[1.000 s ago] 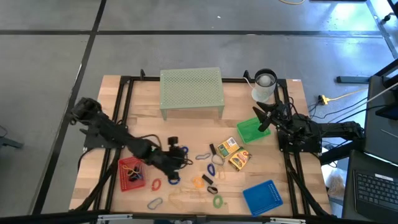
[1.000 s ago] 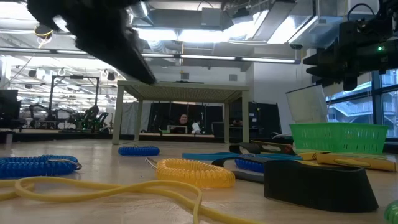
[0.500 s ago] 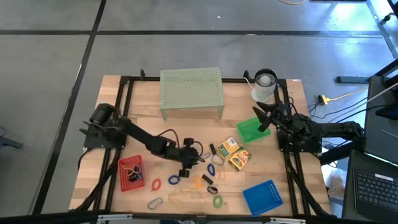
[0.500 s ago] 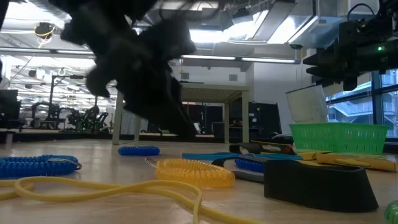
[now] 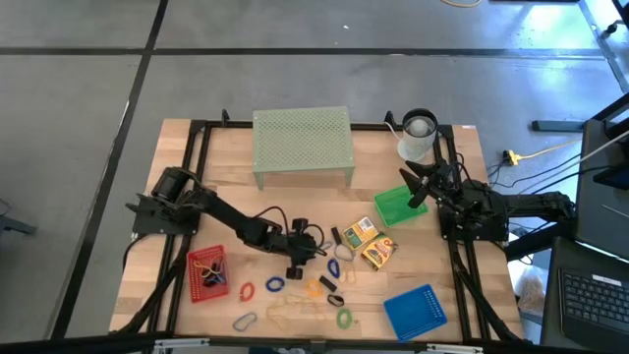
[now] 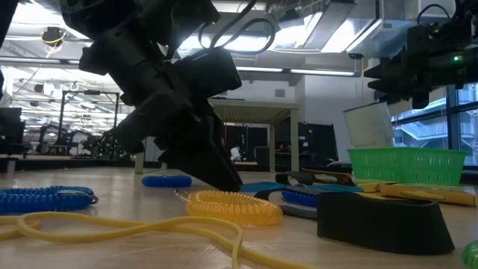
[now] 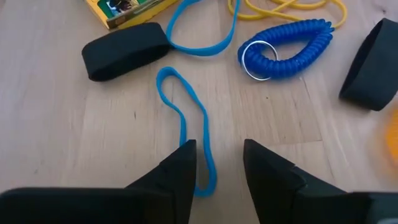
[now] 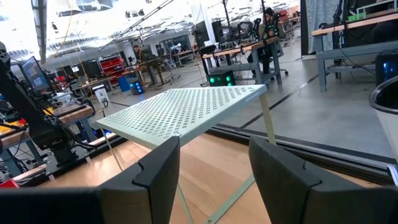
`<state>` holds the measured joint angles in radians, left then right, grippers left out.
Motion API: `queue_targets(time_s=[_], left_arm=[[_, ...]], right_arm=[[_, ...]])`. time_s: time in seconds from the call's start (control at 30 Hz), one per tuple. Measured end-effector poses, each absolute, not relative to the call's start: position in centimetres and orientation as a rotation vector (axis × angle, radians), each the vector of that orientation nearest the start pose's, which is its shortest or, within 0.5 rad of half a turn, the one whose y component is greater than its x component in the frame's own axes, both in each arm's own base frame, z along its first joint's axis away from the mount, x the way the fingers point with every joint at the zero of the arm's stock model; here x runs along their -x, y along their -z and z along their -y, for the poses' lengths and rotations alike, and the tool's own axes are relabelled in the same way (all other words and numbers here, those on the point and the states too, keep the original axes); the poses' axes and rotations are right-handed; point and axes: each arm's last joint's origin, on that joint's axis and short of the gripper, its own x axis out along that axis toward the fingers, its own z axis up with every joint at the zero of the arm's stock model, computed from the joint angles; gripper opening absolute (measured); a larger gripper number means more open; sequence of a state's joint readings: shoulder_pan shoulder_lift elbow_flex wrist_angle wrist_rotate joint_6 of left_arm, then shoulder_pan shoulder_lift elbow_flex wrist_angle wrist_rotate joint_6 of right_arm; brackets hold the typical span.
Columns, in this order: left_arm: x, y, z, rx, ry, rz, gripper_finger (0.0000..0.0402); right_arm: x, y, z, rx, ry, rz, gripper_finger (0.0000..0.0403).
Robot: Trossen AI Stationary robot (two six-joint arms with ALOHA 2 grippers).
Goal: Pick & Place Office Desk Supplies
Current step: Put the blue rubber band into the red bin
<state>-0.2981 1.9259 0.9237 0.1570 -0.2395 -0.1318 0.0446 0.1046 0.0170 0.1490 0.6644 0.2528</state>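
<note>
Between the dark fingers of the left gripper [image 7: 219,163] lies a blue rubber band [image 7: 186,127]; beyond it, a blue coiled ring [image 7: 292,45], a black clip [image 7: 126,50], a yellow box [image 7: 127,9].

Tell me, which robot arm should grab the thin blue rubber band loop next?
The left. Its left gripper hangs open right over the thin blue rubber band loop, fingers straddling one end. The right gripper waits far off, above the green plastic tray.

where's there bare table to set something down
Bare wood lies between the mesh riser and the left gripper, and behind the red tray. It is crowded from the yellow boxes to the red tray.
</note>
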Motion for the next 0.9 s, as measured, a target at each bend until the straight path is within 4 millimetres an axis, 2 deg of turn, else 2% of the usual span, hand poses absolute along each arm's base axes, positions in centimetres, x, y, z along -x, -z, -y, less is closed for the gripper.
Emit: queue_targets(time_s=[0.3,0.63,0.9], left_arm=[[-34.3,-10.3,9.8,-0.066,-0.026,-0.834,0.0009],[-34.2,-11.3,9.6,-0.063,-0.062,-0.788,0.0002],[-34.0,-15.3,9.5,-0.064,-0.093,-0.657,0.0002]], right_arm=[[-9.8,-17.5,1.3,-0.266,0.609,0.136,0.0194],[-9.8,-17.5,1.4,-0.266,0.609,0.136,0.0194],[-9.8,-17.5,1.4,-0.266,0.609,0.137,0.0194]])
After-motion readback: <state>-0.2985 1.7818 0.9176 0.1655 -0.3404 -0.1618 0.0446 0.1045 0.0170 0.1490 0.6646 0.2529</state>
